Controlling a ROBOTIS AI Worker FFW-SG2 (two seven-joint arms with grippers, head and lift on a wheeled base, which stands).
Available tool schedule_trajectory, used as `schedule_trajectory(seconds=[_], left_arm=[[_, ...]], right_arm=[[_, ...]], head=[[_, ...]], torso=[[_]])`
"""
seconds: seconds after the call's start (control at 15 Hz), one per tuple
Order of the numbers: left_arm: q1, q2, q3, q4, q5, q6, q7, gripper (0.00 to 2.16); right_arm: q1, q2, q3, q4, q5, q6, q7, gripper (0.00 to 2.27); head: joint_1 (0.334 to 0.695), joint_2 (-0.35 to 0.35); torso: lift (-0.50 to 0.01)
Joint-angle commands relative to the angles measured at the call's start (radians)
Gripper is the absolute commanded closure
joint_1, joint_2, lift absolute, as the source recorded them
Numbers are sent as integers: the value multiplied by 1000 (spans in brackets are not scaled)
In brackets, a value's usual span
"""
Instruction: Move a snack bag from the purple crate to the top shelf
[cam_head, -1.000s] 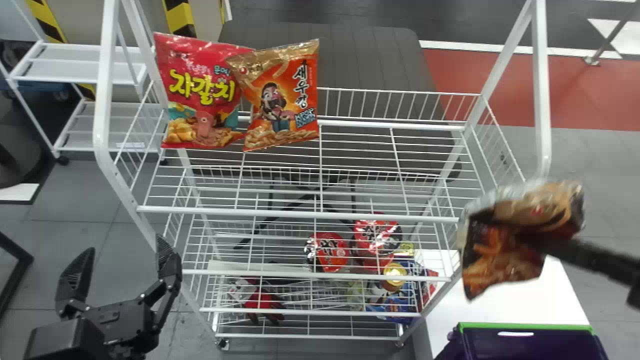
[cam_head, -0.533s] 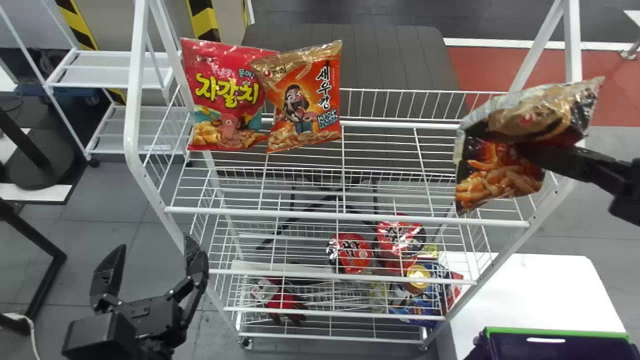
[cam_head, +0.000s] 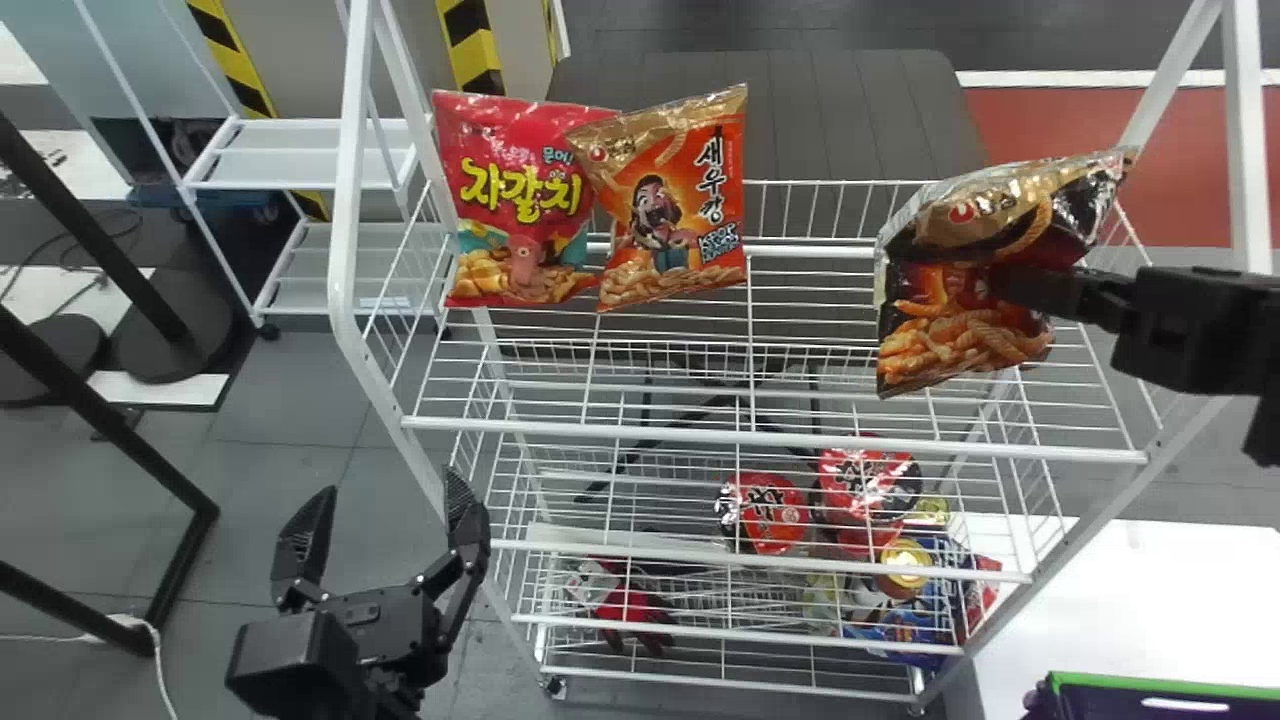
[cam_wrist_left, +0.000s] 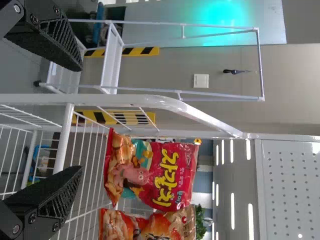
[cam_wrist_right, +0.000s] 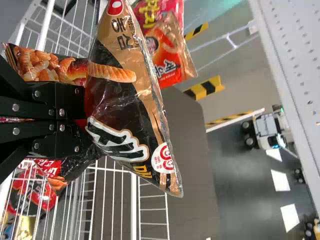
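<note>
Grey floor (cam_head: 300, 400) and a dark slatted panel (cam_head: 850, 110) lie behind a white wire rack (cam_head: 350, 200) that fills the middle of the head view. In the upper left of the frame are a smaller white shelf unit (cam_head: 300, 155) and posts with yellow and black stripes (cam_head: 470, 50).

The rack's top shelf (cam_head: 780, 439) runs across the centre. At its left end, a red snack bag (cam_head: 520, 200) and an orange and gold snack bag (cam_head: 665, 210) stand upright side by side, the orange one overlapping the red one's edge.

Right of centre, a black and gold snack bag (cam_head: 950, 335) is over the right part of the top shelf, pinched by the right tool (cam_head: 1015, 285), whose arm comes in from the right edge. Whether the bag touches the wires cannot be told. In the right wrist view, the tool is pressed together on the bag, and the film creases around it.

The left tool (cam_head: 385, 515) is at the lower left, spread wide with nothing between its fingers.

On the tier below are two red-topped packs (cam_head: 765, 510). At the lower right are a white surface (cam_head: 1170, 580) and the purple crate (cam_head: 1120, 705) with a green rim.
</note>
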Motion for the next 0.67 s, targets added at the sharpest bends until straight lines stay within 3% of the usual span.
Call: schedule_trajectory(seconds=[0.0,0.33,0.6], left_arm=[[-5,2,0,1,3,7,0,120],[-8,2,0,4,4,7,0,120],[-9,3,2,12,9,7,-3,124]], right_arm=[[-51,1,27,39,5,2,-35,1686],[-81,1,107,159,23,0,-126,1683],[-81,1,142,257,35,-288,-158,1686]], head=[[695,86],[695,92],[695,102]], torso=[[0],[0],[0]])
